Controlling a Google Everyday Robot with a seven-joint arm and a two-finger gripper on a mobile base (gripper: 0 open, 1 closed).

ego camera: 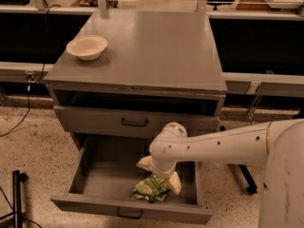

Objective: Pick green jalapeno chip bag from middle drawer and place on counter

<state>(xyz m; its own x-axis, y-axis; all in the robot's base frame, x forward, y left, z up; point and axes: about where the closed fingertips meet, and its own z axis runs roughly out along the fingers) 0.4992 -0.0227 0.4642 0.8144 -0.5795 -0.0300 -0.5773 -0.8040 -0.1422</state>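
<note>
Arm (213, 144) is extending level and bending down into the drawer (109, 172); end effector (159, 174) is wide open over the bag (149, 189).

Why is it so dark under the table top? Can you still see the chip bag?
Camera view: the slot under the counter is in deep shadow; the bowl casts a soft shadow; the chip bag in the open bottom drawer is dim but visible, under the gripper.
</note>
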